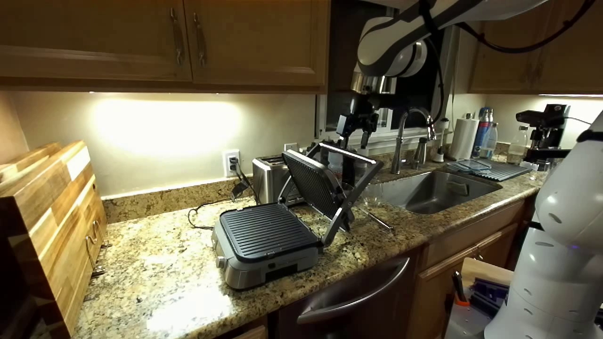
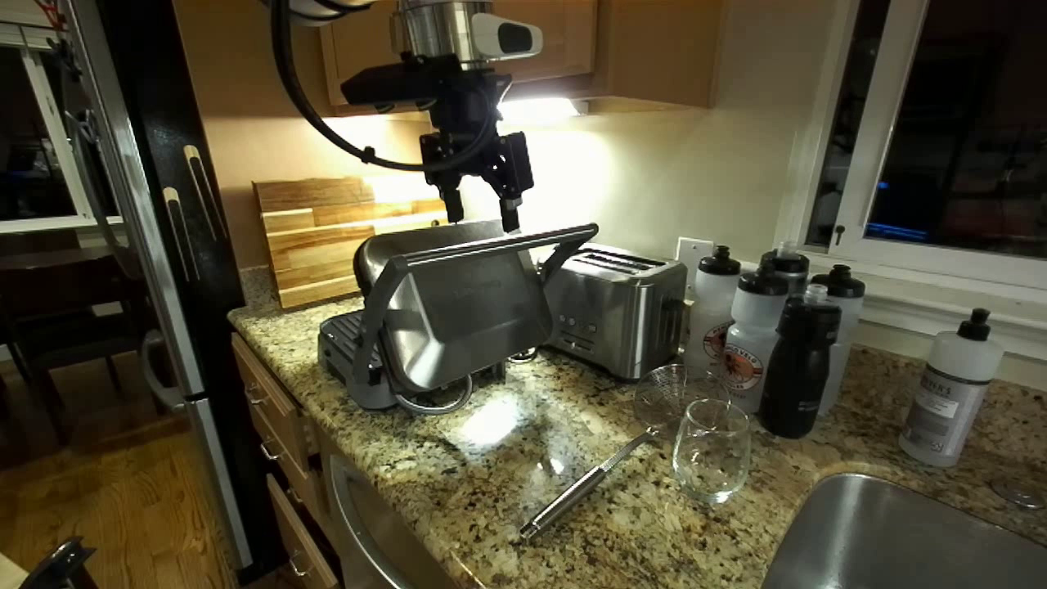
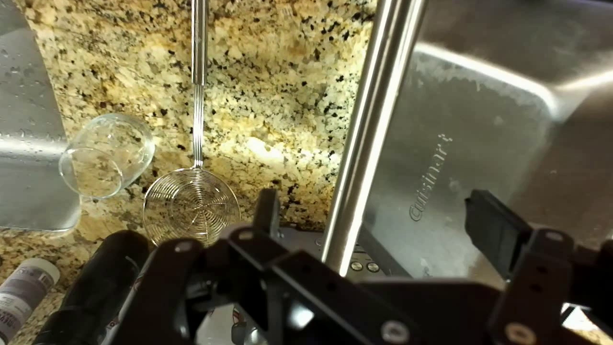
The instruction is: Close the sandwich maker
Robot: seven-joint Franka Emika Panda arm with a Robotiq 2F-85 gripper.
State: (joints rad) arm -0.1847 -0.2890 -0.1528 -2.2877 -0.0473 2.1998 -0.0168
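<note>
Sandwich maker [image 1: 268, 235]: on the table [image 1: 150, 263], near the front edge, its ribbed lower plate facing up.
Lid [image 2: 483, 319]: raised and tilted, well apart from the lower plate; I read "Cuisinart" on its silver top in the wrist view.
Bar [image 3: 368, 134]: slanting across my wrist view in front of the lid, well above the table in both exterior views.
Tool [image 2: 483, 219]: spread wide, my two fingers [image 3: 495, 227] well apart and pointing down over the lid; the bar shows between them in the wrist view. I cannot tell whether either one touches the sandwich maker.
Toaster [image 2: 617, 315]: just beside the lid, toward the back edge.
Strainer [image 3: 198, 124]: lying between sandwich maker and glass, its handle toward the front edge.
Glass [image 2: 712, 458]: between the strainer and the sink, near both.
Sink [image 2: 891, 540]: set into the table, past the glass.
Faucet [image 1: 398, 150]: by the back edge, behind the sink.
Bottles [image 2: 752, 327]: clustered near the back edge, one black among paler ones.
Boards [image 1: 61, 212]: upright along the end edge, close to the back corner.
</note>
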